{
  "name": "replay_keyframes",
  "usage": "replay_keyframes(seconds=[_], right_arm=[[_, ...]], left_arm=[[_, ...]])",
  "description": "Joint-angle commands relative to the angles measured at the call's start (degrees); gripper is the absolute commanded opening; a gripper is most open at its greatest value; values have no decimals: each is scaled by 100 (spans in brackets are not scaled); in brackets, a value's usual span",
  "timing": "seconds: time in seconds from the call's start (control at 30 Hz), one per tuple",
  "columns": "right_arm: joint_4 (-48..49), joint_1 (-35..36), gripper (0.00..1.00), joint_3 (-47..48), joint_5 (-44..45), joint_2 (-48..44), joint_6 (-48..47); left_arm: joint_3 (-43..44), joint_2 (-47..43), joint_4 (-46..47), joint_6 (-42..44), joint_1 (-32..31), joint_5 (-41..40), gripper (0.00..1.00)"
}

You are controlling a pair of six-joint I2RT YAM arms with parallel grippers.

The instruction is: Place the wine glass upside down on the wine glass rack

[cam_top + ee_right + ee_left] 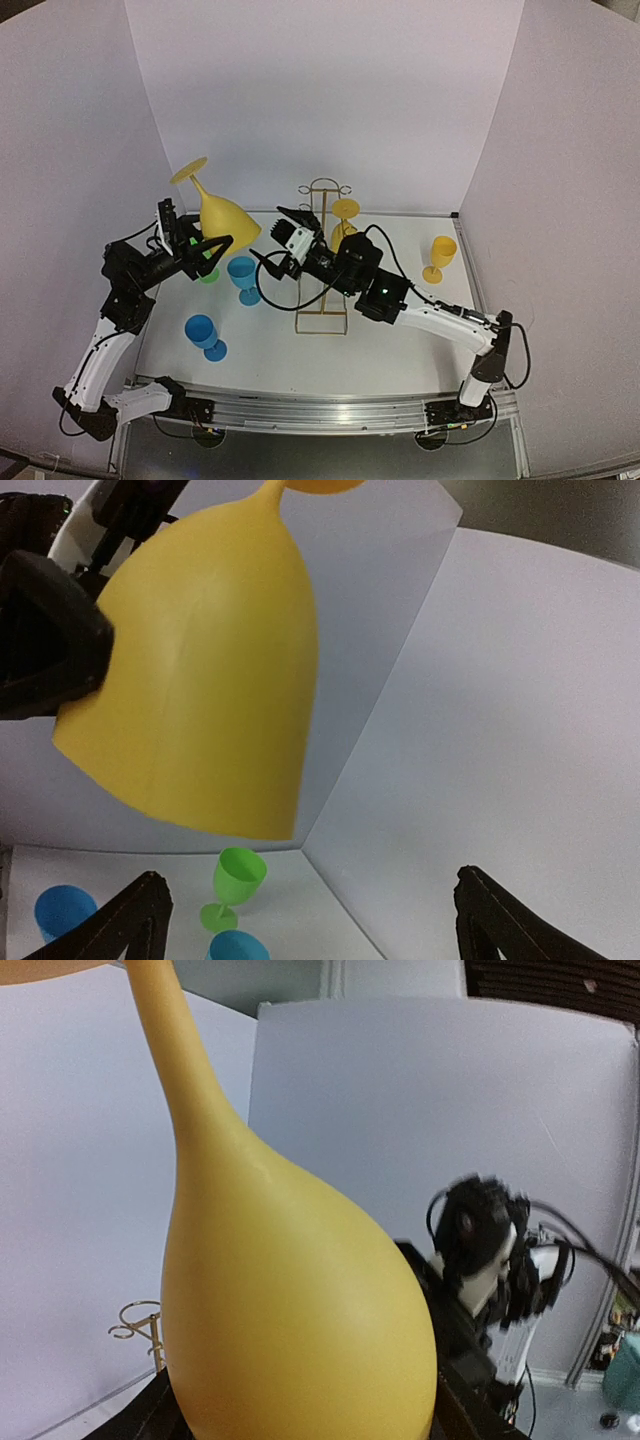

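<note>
We log a white counter [300, 362] with the wine glass rack [324, 203] standing upright near its middle. Left of the rack stand the far blue glass [243, 276], the near blue glass [204, 335] and a green glass [237, 882]. A yellow glass [440, 258] stands well apart by the right edge.

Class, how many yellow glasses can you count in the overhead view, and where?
3. The big glass is held upside down by the left gripper; a second glass is on the rack; a third glass stands alone at far right. Arms might hide others.
</note>
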Motion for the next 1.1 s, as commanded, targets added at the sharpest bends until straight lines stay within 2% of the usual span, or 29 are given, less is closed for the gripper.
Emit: replay_keyframes(seconds=[0.0, 0.1, 0.2, 0.37, 0.7, 0.83, 1.07], right_arm=[[-2182, -7, 93, 295, -487, -663, 813], [-3029, -3, 92, 625, -863, -660, 1087], [-3687, -4, 91, 1015, -1058, -372, 1215], [-4190, -6, 89, 1456, -1789, -60, 1305], [-4304, -12, 86, 2063, -2277, 495, 1361], [-4316, -10, 80, 2206, -2381, 653, 1390], [-4312, -10, 56, 2367, -2489, 771, 1403]], left_arm=[[247, -139, -1537, 2345, -18, 902, 16], [460, -89, -2313, 3270, -23, 1334, 16], [579, -12, -2683, 3760, -26, 1672, 15], [706, 120, -2805, 3787, -56, 2051, 16], [755, 279, -2831, 3750, -327, 2258, 16], [802, 325, -2830, 3710, -377, 2236, 17], [829, 378, -2866, 3696, -418, 2141, 17]])
